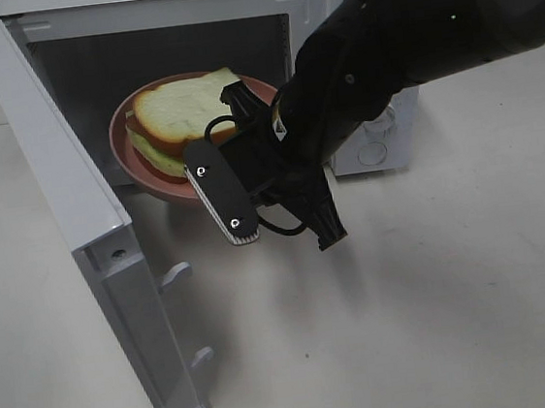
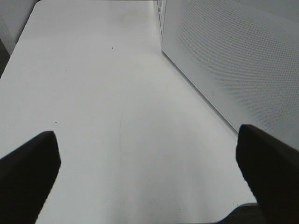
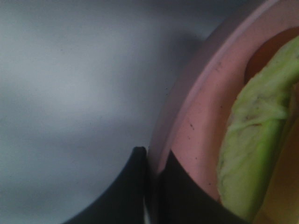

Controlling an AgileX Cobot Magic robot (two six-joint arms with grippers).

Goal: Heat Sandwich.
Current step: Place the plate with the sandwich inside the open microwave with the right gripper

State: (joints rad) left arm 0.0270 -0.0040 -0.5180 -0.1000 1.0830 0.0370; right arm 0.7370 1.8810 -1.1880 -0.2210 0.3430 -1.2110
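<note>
The sandwich (image 1: 180,111), pale bread with green and red layers, lies on a round pink plate (image 1: 136,160) held at the mouth of the open microwave (image 1: 184,9), partly inside the cavity. My right gripper (image 1: 241,105) is shut on the plate's near right rim. In the right wrist view its dark fingertips (image 3: 140,172) pinch the pink rim (image 3: 196,116), with the sandwich's green filling (image 3: 252,140) just beyond. My left gripper (image 2: 149,172) is open and empty over bare table, and it does not show in the exterior view.
The microwave door (image 1: 69,216) is swung wide open to the left, with two latch hooks on its inner edge. A white perforated panel (image 2: 233,60) stands beside my left gripper. The white table (image 1: 438,294) extends in front and to the right.
</note>
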